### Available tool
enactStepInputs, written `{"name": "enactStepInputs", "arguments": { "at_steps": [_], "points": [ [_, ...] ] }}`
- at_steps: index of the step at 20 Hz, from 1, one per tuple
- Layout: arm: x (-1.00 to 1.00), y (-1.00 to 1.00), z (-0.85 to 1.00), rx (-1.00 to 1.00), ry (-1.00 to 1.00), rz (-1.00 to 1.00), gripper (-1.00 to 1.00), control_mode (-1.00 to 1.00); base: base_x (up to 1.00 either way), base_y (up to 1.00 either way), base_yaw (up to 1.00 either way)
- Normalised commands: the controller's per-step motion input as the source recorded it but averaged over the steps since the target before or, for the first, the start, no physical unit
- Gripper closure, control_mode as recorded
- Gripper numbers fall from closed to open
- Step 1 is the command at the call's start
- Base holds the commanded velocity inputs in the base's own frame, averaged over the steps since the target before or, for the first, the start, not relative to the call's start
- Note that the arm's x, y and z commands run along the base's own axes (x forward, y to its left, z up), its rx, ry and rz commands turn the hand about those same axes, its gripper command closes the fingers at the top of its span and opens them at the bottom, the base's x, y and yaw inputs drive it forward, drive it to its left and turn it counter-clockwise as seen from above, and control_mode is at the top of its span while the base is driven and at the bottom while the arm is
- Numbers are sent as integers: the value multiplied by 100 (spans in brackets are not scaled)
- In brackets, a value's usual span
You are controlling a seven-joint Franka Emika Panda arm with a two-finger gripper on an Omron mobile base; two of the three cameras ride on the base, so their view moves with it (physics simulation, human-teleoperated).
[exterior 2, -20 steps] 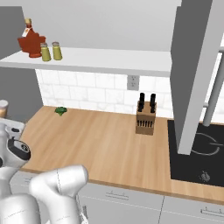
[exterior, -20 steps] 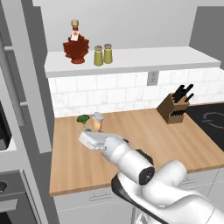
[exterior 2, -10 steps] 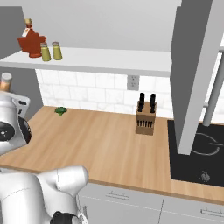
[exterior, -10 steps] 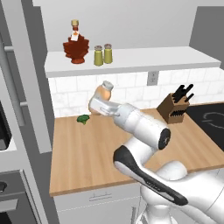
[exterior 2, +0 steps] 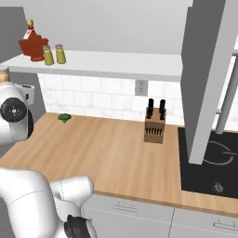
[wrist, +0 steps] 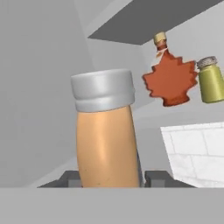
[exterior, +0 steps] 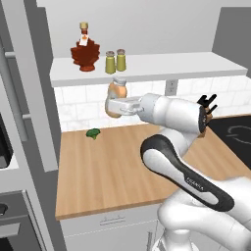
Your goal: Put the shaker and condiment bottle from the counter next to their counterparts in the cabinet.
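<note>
condiment bottle (wrist: 106,140): rounded, orange-tan body, whitish-grey cap

So on the shelf (exterior: 171,66), the maple-leaf bottle (exterior: 85,49) sits far left with two shakers (exterior: 115,61) side by side just to its right, close together. The rest of the shelf runs off to the right. Down on the tabletop (exterior: 112,166), a little broccoli floret (exterior: 93,133) sits near the back wall toward the left, and the knife block (exterior 2: 155,124) stands way over right, also near the wall, just left of the cooktop (exterior 2: 211,162). The condiment bottle (exterior: 117,92) is up in the air between the fingers (exterior: 113,105), just below the shelf's front edge, under the shakers and above the tabletop.
</note>
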Motion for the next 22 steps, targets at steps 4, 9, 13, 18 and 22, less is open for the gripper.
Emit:
{"name": "enactStepInputs", "arguments": {
  "at_steps": [4,9,13,18,22],
  "points": [
    [1,2,0,-3,-2,1,100,-100,0,0,0],
    [0,0,15,-29,-38,0,100,-100,0,0,0],
    [0,0,9,-9,-14,0,100,-100,0,0,0],
    [7,0,17,3,0,0,100,-100,0,0,0],
    [26,0,69,7,0,-2,100,-100,0,0,0]
  ]
}}
